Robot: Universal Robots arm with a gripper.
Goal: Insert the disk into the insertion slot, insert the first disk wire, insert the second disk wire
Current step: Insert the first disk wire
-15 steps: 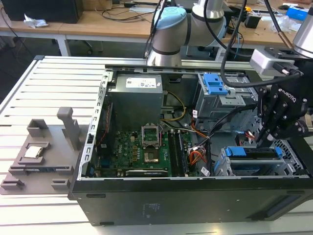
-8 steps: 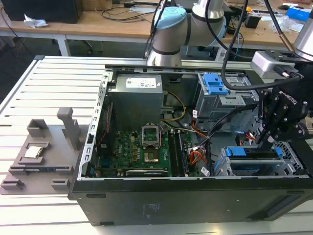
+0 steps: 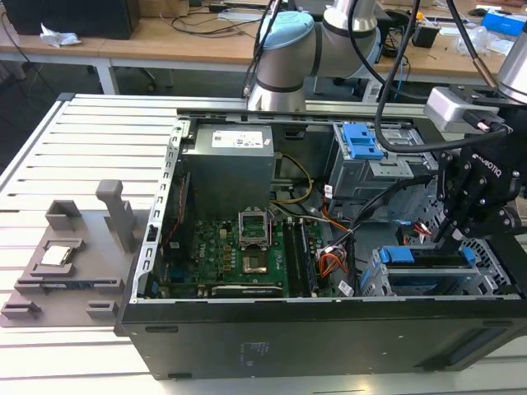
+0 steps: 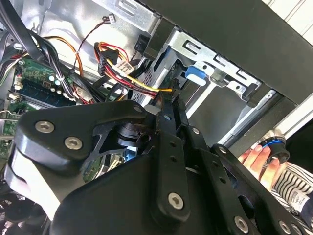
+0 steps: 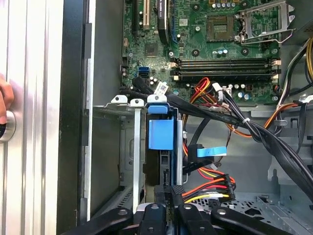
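My claw (image 5: 172, 192) is pressed together. The disk (image 5: 161, 134) stands on edge in the slot (image 5: 128, 156), inside the case (image 5: 73, 122), just ahead of my claw, lined up with it.

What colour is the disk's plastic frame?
Bright blue; the carrier frame shows best in the first wrist view.

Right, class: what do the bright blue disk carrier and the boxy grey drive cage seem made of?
Bright blue disk carrier: probably moulded plastic, judging by its uniform colour and soft sheen. Boxy grey drive cage: likely sheet metal, dull grey, with thin folded edges and punched holes.
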